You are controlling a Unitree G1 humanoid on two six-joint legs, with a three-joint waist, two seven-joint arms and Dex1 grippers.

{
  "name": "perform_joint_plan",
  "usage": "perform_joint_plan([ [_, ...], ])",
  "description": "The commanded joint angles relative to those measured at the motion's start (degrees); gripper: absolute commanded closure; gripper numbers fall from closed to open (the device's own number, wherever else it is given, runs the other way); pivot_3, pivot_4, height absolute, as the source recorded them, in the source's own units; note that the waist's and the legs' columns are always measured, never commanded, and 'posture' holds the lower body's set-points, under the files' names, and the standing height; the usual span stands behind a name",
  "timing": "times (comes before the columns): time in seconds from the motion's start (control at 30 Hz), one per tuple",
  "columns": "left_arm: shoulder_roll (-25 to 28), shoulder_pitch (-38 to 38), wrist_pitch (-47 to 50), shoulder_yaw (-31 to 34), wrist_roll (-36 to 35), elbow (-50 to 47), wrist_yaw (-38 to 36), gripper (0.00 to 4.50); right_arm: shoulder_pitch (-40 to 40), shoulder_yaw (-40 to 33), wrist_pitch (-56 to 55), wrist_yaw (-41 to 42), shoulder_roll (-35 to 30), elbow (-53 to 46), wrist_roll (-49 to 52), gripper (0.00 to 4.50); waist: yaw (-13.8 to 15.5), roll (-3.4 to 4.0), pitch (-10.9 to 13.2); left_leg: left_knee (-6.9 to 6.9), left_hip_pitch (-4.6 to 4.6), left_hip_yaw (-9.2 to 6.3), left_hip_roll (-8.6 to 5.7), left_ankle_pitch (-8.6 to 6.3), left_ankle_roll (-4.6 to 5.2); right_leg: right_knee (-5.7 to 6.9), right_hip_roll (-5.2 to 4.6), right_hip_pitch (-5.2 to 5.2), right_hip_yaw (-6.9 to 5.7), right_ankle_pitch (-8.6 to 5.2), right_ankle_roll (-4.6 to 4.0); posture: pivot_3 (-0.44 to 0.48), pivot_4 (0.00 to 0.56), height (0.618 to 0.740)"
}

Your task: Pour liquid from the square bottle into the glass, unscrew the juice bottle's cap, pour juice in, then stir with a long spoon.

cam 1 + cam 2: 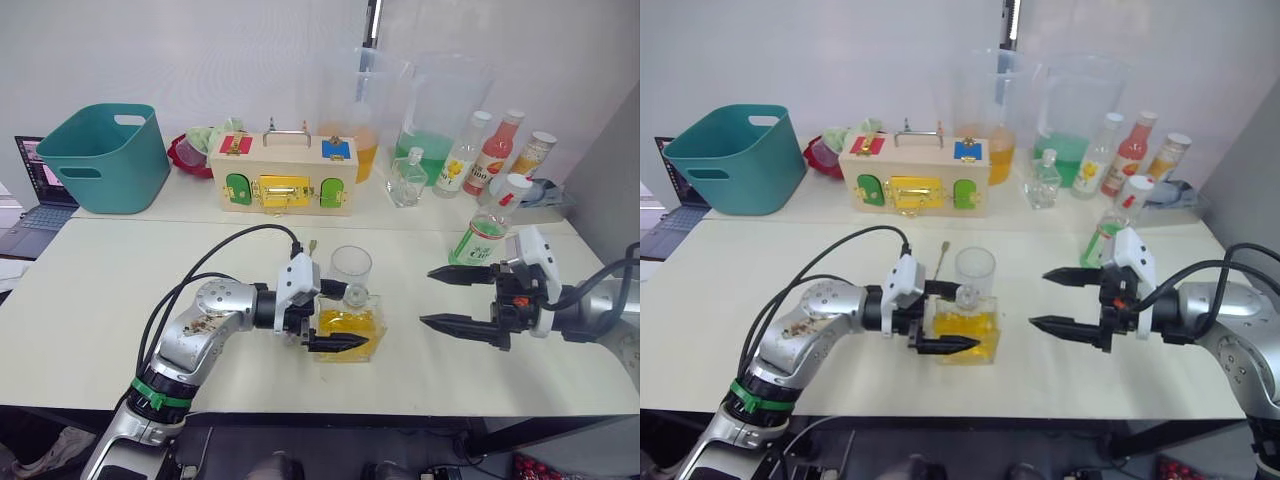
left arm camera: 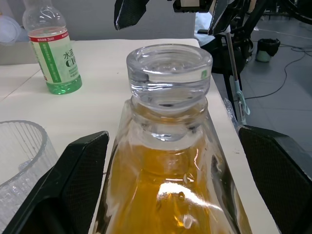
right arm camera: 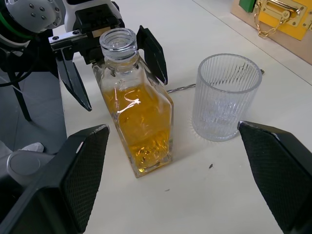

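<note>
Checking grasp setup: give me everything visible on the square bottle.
The square bottle is squat clear glass with a short neck and clear round stopper in place, mostly full of yellow liquid. It stands upright on the white table, just in front of the glass. The left gripper straddles it, fingers open on either side, not touching.

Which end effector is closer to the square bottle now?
Left. The left end effector straddles the square bottle, fingers open; the right end effector hovers apart beside it.
</note>
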Motion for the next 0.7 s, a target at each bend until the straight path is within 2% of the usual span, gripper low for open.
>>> perform_joint_plan([
  [0.03,0.0,0.3,-1.0,0.2,-0.8,-1.6,0.1,0.02,-0.9,-1.1,-0.6,0.4,-0.1,-0.7,0.6,0.00,0.0,0.00,0.0,0.00,0.00,0.00,0.00,0.00,0.00,0.00,0.00,0.00,0.00,0.00,0.00,0.000,0.150,0.733],
  [0.23,-0.3,0.6,-2.3,0.1,-0.2,-0.4,0.0,1.72,-1.5,-0.7,-0.6,0.3,0.0,-0.5,0.5,0.00,0.0,0.00,0.0,0.00,0.00,0.00,0.00,0.00,0.00,0.00,0.00,0.00,0.00,0.00,0.00,0.000,0.150,0.733],
  [0.53,-0.8,0.5,-3.5,-0.1,-0.1,0.5,-0.1,1.72,-1.7,-0.8,-0.8,0.5,0.1,-0.4,0.7,0.00,0.1,0.00,0.0,0.01,0.00,0.00,0.00,0.00,0.00,0.00,0.00,0.01,0.00,0.00,0.00,0.000,0.150,0.733],
  [0.7,-1.6,-0.5,-5.4,0.2,0.2,1.4,-0.3,1.72,-8.2,0.0,2.1,-3.0,3.6,-3.2,5.9,0.00,0.0,0.07,0.0,0.02,0.00,0.00,0.00,0.00,-0.01,0.02,-0.01,0.00,0.01,0.00,0.00,0.000,0.150,0.733],
])
